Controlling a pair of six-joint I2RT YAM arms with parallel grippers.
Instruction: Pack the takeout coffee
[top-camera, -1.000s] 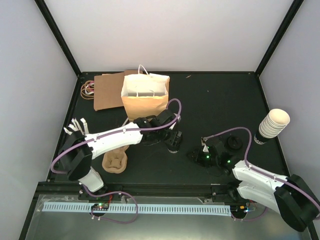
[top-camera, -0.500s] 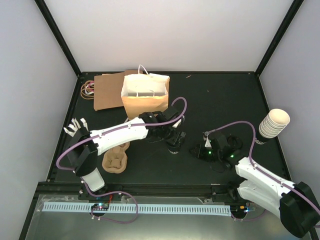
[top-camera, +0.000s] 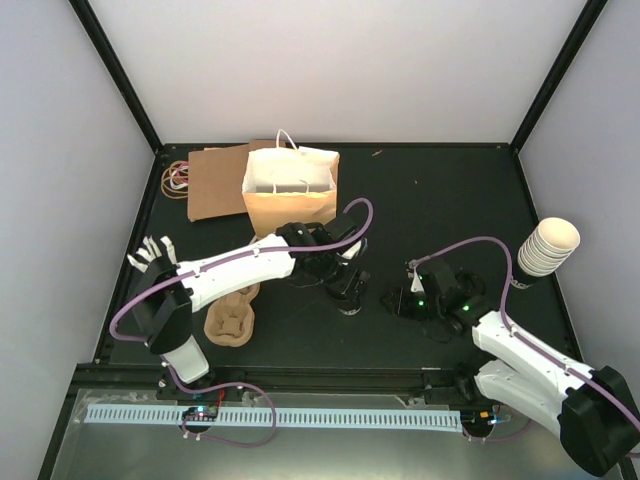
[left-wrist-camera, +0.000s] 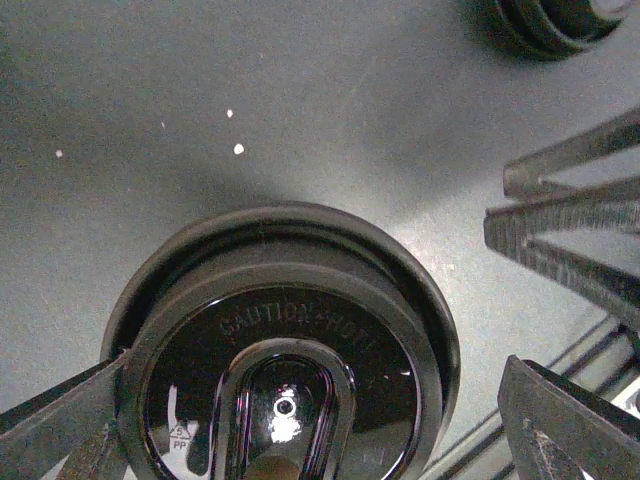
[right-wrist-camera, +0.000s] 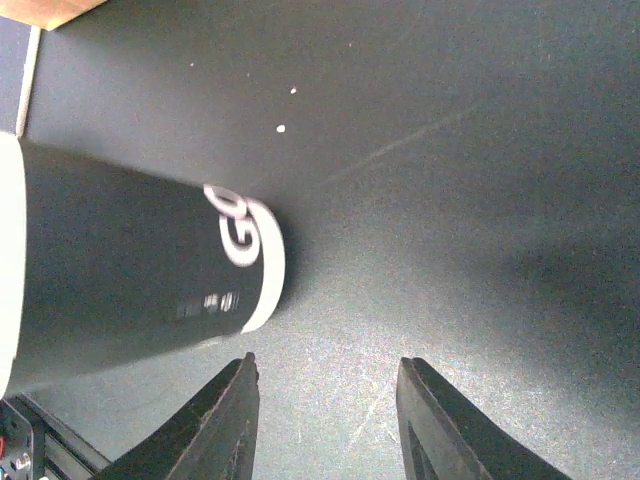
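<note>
A lidded coffee (left-wrist-camera: 300, 330) stands on the worktop (top-camera: 430, 200) near the front of the bag (top-camera: 290, 195), right of the pulp tray (top-camera: 230, 322), with the left jaws wide apart either side of its lid and the right jaws partly apart over bare worktop, gripping nothing.

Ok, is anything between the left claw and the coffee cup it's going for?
Nothing visible. The left claw hangs open right over the coffee cup: one finger sits at the left rim of its black lid, the other stands off to the right over the table.
</note>
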